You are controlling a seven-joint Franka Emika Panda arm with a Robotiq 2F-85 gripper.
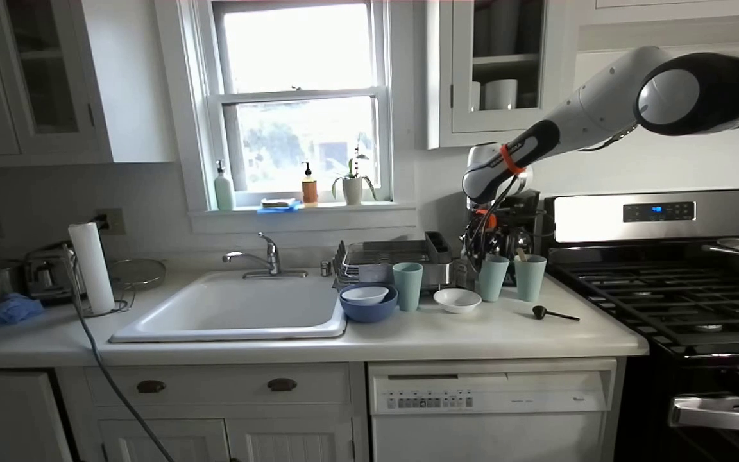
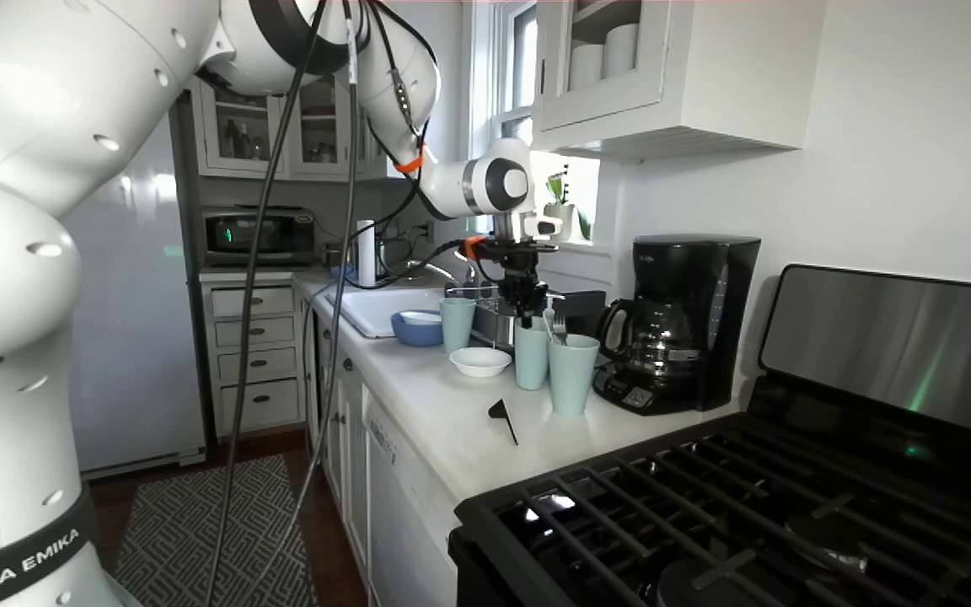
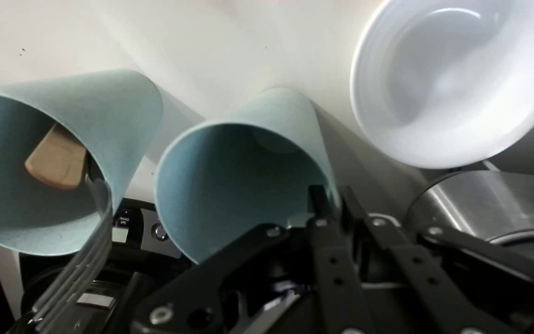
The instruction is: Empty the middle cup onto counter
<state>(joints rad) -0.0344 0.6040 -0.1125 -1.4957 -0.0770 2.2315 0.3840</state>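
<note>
Release step, I judge: gripper (image 3: 332, 194) opening at rim of middle cup (image 2: 531, 359), which stands upright on counter (image 2: 452, 417) between white bowl (image 2: 480, 363) and fork cup (image 2: 572, 379); next move calls for opening the fingers and drawing away, leaving the cup standing.

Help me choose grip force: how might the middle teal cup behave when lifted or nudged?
The middle cup seems light for its size, given its thin rim. Tall and tapering to a narrower base, it could tip if nudged. Its smooth, handleless wall may slip in a loose grip.
</note>
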